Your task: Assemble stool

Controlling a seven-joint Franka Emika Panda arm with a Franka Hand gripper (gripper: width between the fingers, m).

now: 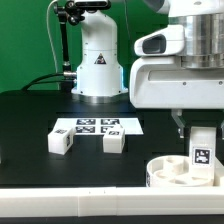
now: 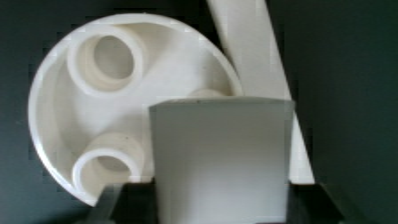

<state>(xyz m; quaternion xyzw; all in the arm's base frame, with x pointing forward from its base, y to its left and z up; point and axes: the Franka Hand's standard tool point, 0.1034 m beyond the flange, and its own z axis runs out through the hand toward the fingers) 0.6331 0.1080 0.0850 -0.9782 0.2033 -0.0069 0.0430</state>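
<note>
White plastic, hard and smooth, is the material of the stool leg (image 1: 200, 150) that stands upright between the jaws. The jaws are closed on its two flat sides at a middle width, and its square tag faces outward. The leg looks light, stiff and a little slippery. A firm hold on the flat sides, away from the lower end, seems best, so that this end stays free for a recess.

Directly under the jaws the round seat (image 1: 165, 175) lies on the bench (image 1: 30, 120) with its recesses (image 2: 121, 55) turned up. It seems rigid and light too, so a sideways push could slide it. Whether the leg already touches it cannot be told.

Behind the held leg, in the wrist view, lies a long, low white bar (image 2: 249, 40) that cannot be identified.

Well apart from the jaws lie one loose leg (image 1: 62, 141) and a second loose leg (image 1: 113, 141), just beside the marker board (image 1: 97, 126).

The tags carry only patterns. The robot base (image 1: 97, 75) has a small label, but it is too small to read.
</note>
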